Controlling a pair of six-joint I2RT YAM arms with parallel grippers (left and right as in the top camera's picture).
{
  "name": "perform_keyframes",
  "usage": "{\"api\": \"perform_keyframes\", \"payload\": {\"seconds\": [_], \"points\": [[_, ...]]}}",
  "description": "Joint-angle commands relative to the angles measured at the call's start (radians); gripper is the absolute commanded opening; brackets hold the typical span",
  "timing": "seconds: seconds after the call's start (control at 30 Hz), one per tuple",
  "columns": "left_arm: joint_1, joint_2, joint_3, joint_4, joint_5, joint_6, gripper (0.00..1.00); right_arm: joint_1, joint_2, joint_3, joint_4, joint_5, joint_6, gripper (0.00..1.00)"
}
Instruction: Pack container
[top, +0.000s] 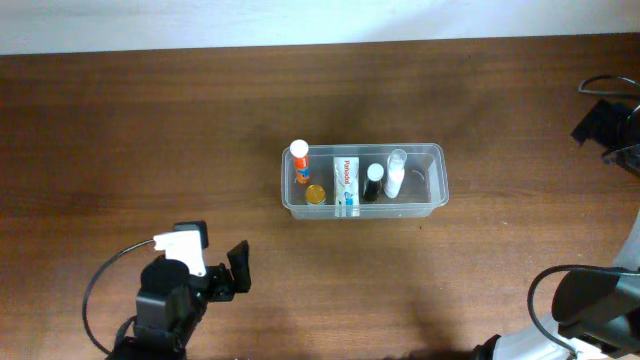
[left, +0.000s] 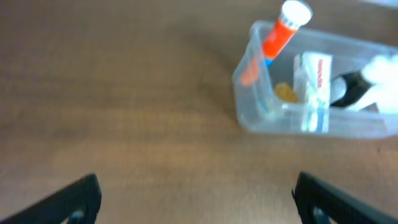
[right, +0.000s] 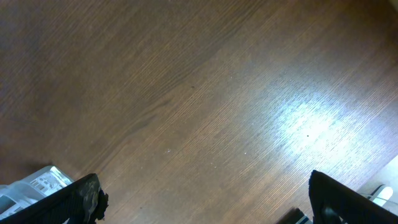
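The clear container (top: 436, 178) stands right of the table's middle. Inside it, left to right, are an orange tube with a white cap (top: 300, 160), a small yellow jar (top: 316, 194), a white box (top: 346, 184), a black bottle (top: 372, 183) and a pale bottle (top: 395, 173). My left gripper (top: 220, 256) is at the front left, well short of the container, open and empty. In the left wrist view the container (left: 249, 81) lies ahead at the upper right, and the left gripper (left: 198, 193) has only bare wood between its fingers. My right gripper (right: 205, 193) is open over bare table.
Black cables and gear (top: 610, 125) sit at the right edge. The right arm's body (top: 590, 305) fills the front right corner. A clear, labelled corner (right: 31, 183) shows at the right wrist view's lower left. The table's back edge meets a white wall (top: 300, 25).
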Motion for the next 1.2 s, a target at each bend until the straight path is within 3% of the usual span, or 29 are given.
{"api": "perform_keyframes", "payload": {"seconds": [0.0,0.27,0.6,0.93,1.17], "points": [[-0.001,-0.067,-0.101,0.1,0.063,0.076,0.99,-0.002,0.0,0.002,-0.002,0.001,0.002,0.98],[0.053,-0.259,-0.283,0.182,0.063,0.075,0.99,-0.002,0.0,0.002,-0.002,0.001,0.002,0.98],[0.137,-0.388,-0.298,0.193,0.058,0.075,0.99,-0.002,0.0,0.002,-0.002,0.001,0.002,0.98],[0.143,-0.449,-0.313,0.431,0.052,0.075,0.99,-0.002,0.0,0.002,-0.002,0.001,0.002,0.98],[0.177,-0.472,-0.424,0.632,0.06,0.075,0.99,-0.002,0.0,0.002,-0.002,0.001,0.002,0.98]]}}
